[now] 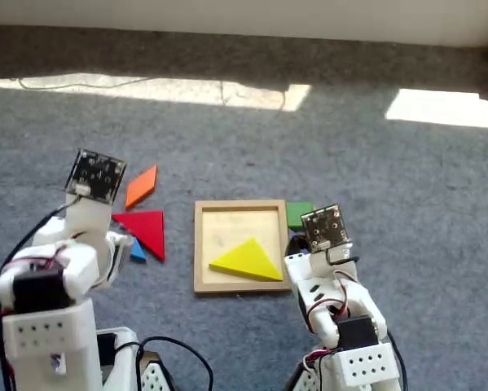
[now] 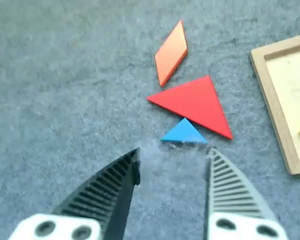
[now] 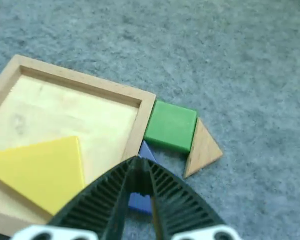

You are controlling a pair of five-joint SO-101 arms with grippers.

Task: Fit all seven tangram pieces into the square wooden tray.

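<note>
Seeing square wooden tray [image 1: 240,206] lying flat mid-desk [image 1: 390,179]. Holding one piece inside: big yellow triangle [image 1: 245,261], toward tray's 5 o'clock corner. Spotting green square [image 1: 297,213] outside, touching tray's rim at 2 o'clock. Wood-coloured triangle [image 3: 202,148] sitting right against green square. Dark blue piece [image 3: 139,200] lying by rim, partly hidden behind right jaws. Showing right jaws clenched tight above that piece. Finding red triangle [image 1: 144,230] at tray's 9 o'clock, orange slanted piece [image 1: 142,186] at 10 o'clock, small blue triangle [image 1: 136,250] just beside red triangle at its 7 o'clock. Showing left jaws spread wide, empty, over bare desk near small blue triangle.

A triangle [image 1: 246,262] is laid in the tray [image 1: 198,244] toward six o'clock; outside, a square [image 1: 299,213] is set at two, a parallelogram [image 1: 141,186] at ten.
</note>
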